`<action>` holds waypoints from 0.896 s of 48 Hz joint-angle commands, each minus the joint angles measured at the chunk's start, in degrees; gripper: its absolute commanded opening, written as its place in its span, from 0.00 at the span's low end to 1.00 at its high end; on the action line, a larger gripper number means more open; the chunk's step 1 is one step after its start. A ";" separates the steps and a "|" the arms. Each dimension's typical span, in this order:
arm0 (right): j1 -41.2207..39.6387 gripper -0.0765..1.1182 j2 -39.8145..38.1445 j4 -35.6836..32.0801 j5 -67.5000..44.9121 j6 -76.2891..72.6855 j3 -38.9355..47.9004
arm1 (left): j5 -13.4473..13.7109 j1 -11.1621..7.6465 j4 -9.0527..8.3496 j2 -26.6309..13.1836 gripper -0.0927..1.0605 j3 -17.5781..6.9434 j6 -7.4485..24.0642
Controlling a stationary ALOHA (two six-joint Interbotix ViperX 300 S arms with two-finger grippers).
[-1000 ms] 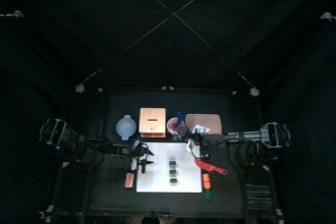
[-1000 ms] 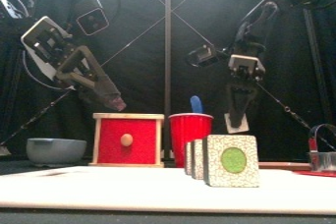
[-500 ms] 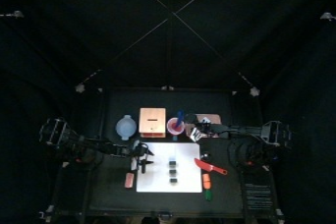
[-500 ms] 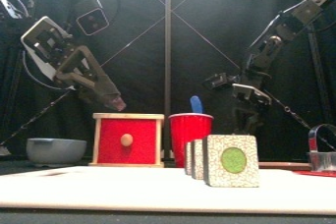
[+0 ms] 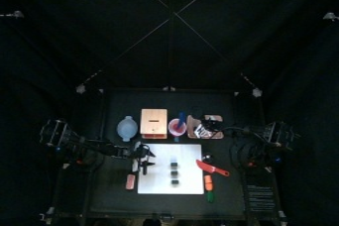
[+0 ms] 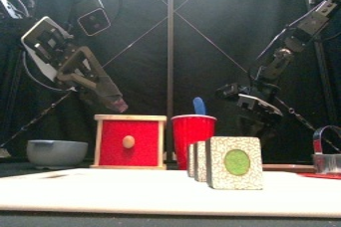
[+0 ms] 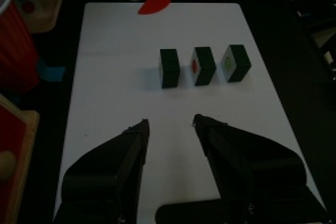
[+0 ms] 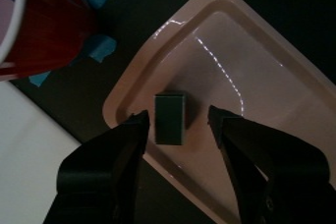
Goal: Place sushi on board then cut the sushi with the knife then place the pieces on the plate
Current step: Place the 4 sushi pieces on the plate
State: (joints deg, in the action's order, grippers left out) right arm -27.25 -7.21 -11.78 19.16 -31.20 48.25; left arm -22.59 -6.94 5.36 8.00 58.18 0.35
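Right pincer (image 8: 176, 116): jaws parted wider than the dark green sushi piece (image 8: 168, 120) between them, not pressing it.
Sushi piece: between the right jaws, lying on the pink tray (image 8: 250, 90).
Red cup (image 8: 33, 22): beside the tray, off to one side of the right pincer.
Left pincer (image 7: 171, 123): jaws a little apart, holding nothing, above the white board (image 7: 125, 81).
Other sushi pieces (image 7: 203, 64): three in a row on the board, ahead of the left jaws.
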 commanded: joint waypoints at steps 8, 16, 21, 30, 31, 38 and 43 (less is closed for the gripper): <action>4.13 0.78 -5.71 1.05 -0.09 0.09 -1.85 | -0.62 -0.09 -0.09 0.35 0.78 -0.62 0.00; 14.41 0.78 -6.24 0.88 -0.09 0.18 -4.83 | -0.62 -0.09 -0.09 0.35 0.78 -0.62 0.00; 21.53 0.78 -4.31 -0.09 0.00 0.62 -7.91 | -0.53 -0.09 -0.09 0.35 0.78 -0.62 0.00; 29.88 0.78 1.14 -4.39 1.58 0.26 -13.36 | -0.62 -0.09 -0.09 0.26 0.78 -0.53 0.00; 30.41 0.78 1.85 -4.75 1.76 0.26 -13.89 | -0.53 -0.09 -0.09 0.26 0.78 -0.62 0.00; 33.49 0.78 6.50 -5.80 2.55 0.35 -17.40 | -0.53 -0.09 -0.09 0.26 0.78 -0.44 0.00; 34.19 0.78 8.61 -5.80 3.16 0.44 -18.81 | -0.53 -0.09 -0.09 0.26 0.78 -0.35 0.00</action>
State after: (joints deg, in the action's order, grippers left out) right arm 6.68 1.58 -17.49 22.15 -30.67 31.64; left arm -22.68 -6.94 5.36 8.00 58.36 0.35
